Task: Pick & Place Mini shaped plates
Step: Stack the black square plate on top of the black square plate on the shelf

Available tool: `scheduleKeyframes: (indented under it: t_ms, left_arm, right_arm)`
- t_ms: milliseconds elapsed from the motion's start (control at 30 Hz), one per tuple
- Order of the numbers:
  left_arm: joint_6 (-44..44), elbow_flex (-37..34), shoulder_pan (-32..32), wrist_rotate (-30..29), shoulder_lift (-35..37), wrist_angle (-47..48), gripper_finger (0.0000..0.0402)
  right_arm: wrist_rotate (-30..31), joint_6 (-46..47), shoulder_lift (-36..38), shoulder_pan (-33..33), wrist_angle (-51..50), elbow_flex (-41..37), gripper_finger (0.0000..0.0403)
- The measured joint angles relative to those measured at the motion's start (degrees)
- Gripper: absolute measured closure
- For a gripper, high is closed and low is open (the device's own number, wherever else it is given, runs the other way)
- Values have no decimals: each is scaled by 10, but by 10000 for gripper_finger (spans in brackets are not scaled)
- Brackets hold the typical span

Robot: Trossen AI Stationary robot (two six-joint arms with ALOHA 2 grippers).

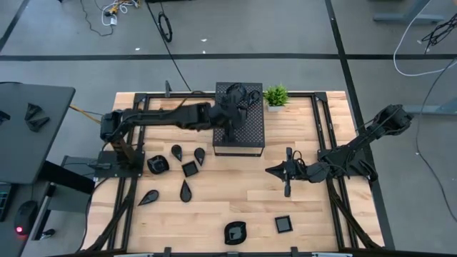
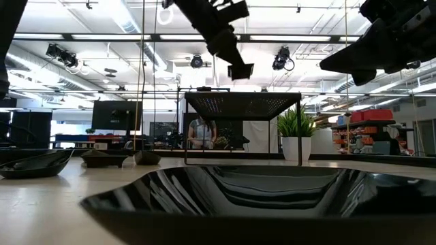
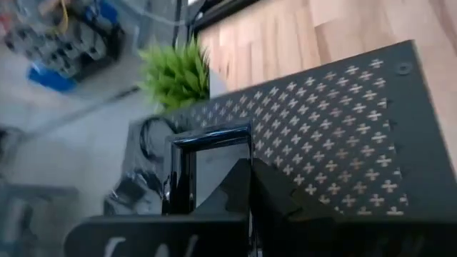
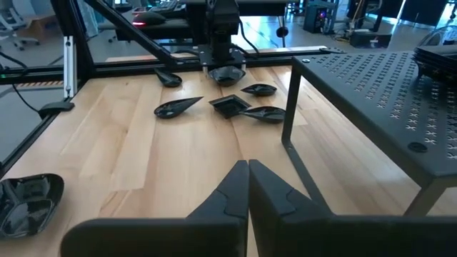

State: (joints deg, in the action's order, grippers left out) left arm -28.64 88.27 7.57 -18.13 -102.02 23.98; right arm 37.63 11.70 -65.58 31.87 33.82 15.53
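More than eight mini shaped plates point(image 1: 189, 168), one box point(image 1: 239, 121).

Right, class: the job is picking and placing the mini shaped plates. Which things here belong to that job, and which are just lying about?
Belongs to the job:
- mini shaped plates scattered on the wooden table
- square plate held by the left gripper over the perforated box
- right gripper, shut, empty

Just lying about:
- potted plant
- monitor

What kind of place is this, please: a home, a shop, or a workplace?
Most likely a robotics lab or workshop. A wooden table framed in black rails carries two robot arms, cables trail over the grey floor, and the low view shows ceiling lights and shelving behind.
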Motion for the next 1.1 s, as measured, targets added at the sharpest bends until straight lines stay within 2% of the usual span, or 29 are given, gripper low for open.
scheduleKeyframes:
  t_ms: [200, 500, 667, 867, 1100]
  left_arm:
    - [69, -5, 29, 44, 0, 6, 391]
    - [70, -5, 32, 53, -7, 1, 391]
    - [66, -6, 33, 50, -20, 5, 390]
    - [63, -6, 32, -1, -30, 1, 390]
    - [58, -6, 35, -1, -42, 6, 390]
  right_arm:
    - [0, 0, 0, -10, 0, 0, 394]
    - [-1, 0, 0, -10, 1, 0, 394]
    - [-1, 3, 0, -10, 2, 0, 394]
    - [-5, 3, 0, -10, 7, 0, 394]
    - [-7, 3, 0, -10, 8, 0, 394]
